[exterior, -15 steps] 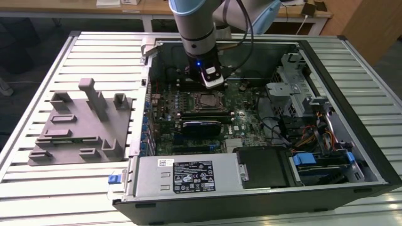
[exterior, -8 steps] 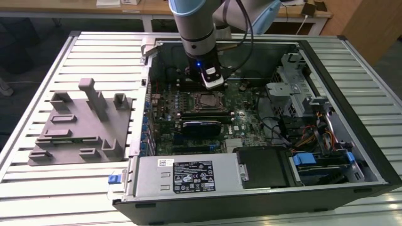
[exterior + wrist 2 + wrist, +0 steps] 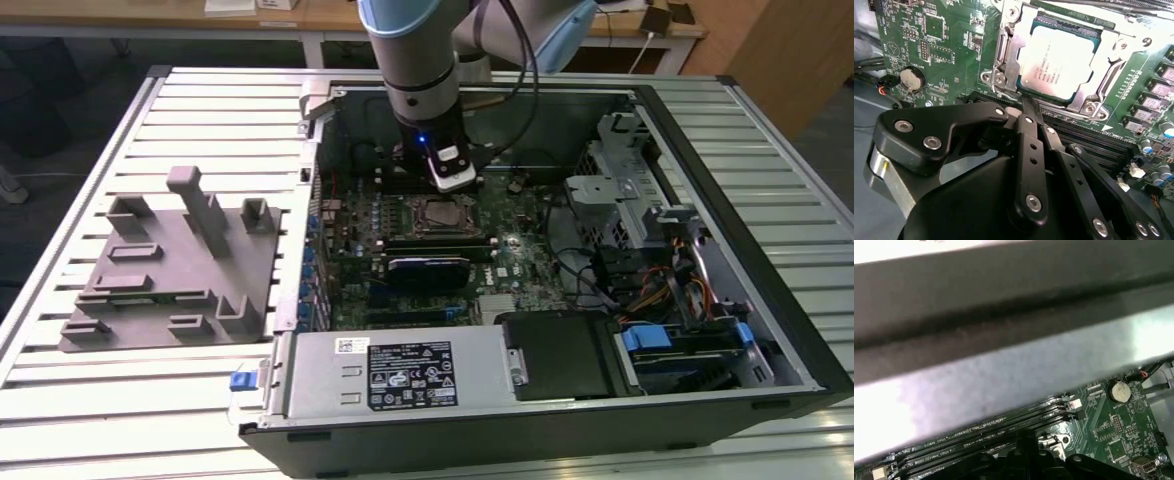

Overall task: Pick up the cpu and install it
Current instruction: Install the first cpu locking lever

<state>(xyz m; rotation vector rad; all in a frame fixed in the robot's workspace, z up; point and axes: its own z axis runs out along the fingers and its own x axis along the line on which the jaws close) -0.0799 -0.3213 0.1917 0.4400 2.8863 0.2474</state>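
Cpu (image 3: 1056, 62) sits seated in the socket frame (image 3: 1004, 65) on the green motherboard (image 3: 949, 40), upper centre of the second wrist view. Gripper (image 3: 1026, 102) hangs just beside the socket's near edge, fingers (image 3: 1030, 125) pressed together, gripping nothing. In the exterior view the arm (image 3: 420, 60) reaches into the open computer case (image 3: 747, 300); grey fixture (image 3: 174, 270) at middle left.
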